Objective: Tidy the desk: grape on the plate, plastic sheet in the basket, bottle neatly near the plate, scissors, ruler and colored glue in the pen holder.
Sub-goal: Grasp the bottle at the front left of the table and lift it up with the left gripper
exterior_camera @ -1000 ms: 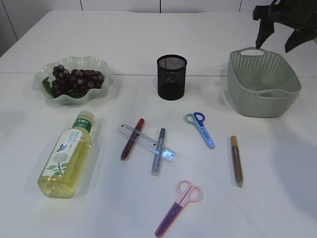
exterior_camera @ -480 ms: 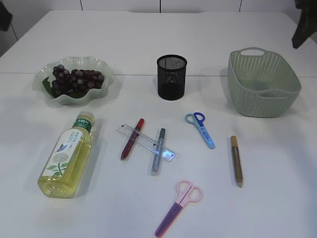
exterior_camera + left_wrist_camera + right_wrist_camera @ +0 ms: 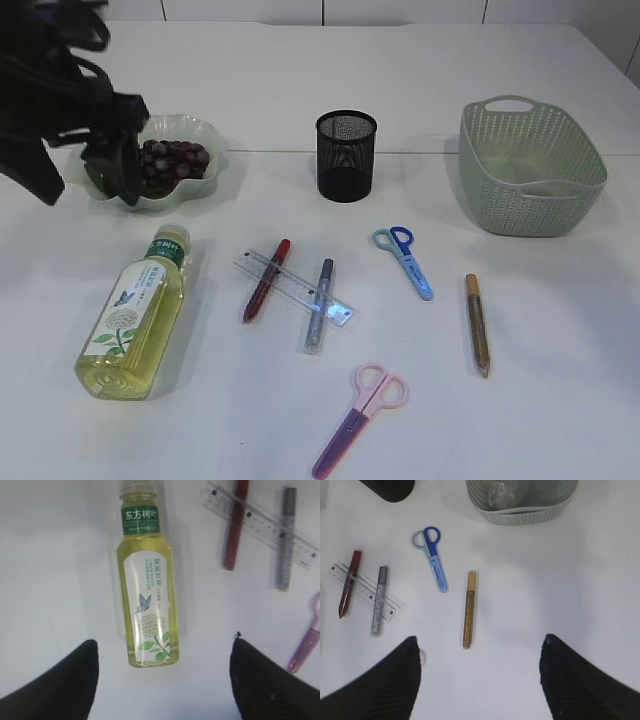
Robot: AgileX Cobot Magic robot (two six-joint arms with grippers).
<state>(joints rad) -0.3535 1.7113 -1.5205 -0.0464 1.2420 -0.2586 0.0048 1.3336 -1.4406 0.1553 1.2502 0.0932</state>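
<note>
Bottle (image 3: 133, 318) is the step in hand, I'd judge: it lies on its side near-left, cap toward the plate (image 3: 205, 135). Left gripper (image 3: 162, 680) hovers above it, fingers spread wide, nothing held. Next move: descend, close across the body, stand it by the plate. Right gripper (image 3: 479, 672) empty, fingers apart.

Count, near to far: two scissors, pink (image 3: 362, 416) and blue (image 3: 405, 259); three glue pens; one ruler (image 3: 294, 287); one pen holder (image 3: 346, 155); one basket (image 3: 530, 166); grapes (image 3: 170, 160) on the plate.
</note>
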